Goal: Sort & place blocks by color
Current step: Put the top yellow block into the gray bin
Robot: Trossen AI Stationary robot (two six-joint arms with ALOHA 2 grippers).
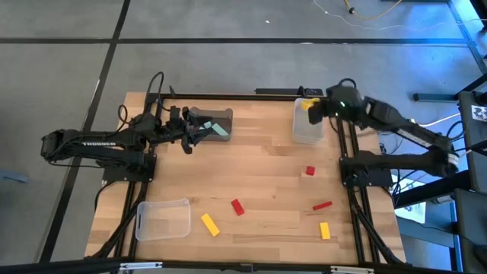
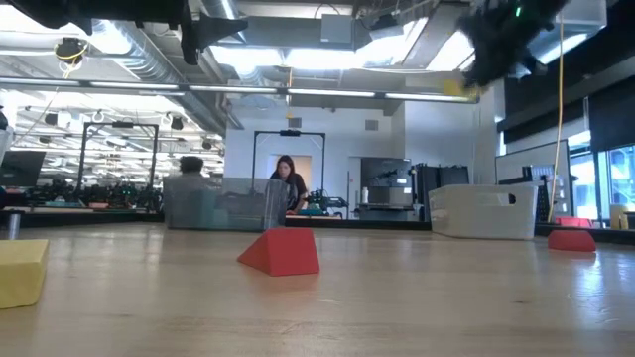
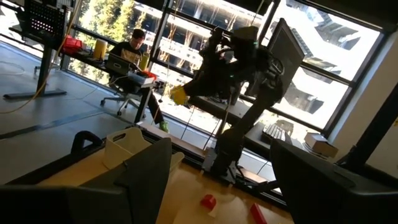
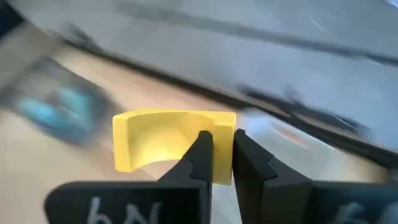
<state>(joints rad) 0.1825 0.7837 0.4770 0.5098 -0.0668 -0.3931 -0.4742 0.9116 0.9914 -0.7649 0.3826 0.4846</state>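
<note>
My right gripper (image 1: 312, 107) hovers high over the clear bin (image 1: 307, 122) at the table's far right, shut on a yellow block (image 4: 165, 144) with a curved hollow side. In the low view that yellow block (image 2: 459, 87) hangs well above the table. My left gripper (image 1: 187, 137) is open beside the dark bin (image 1: 209, 122), which holds mint green blocks (image 1: 221, 130). Three red blocks (image 1: 310, 171), (image 1: 238, 206), (image 1: 322, 205) and two yellow blocks (image 1: 209, 224), (image 1: 325, 230) lie flat on the table. My right gripper pinches the yellow block between its two fingers at one end (image 4: 224, 134). The rest of the block sticks out sideways past the fingers. It is lifted clear, above the clear bin.
A second clear bin (image 1: 162, 219) stands at the near left corner. The middle of the wooden table is open between the scattered blocks. In the low view a red block (image 2: 283, 251) lies close in front. People sit in the room beyond the table.
</note>
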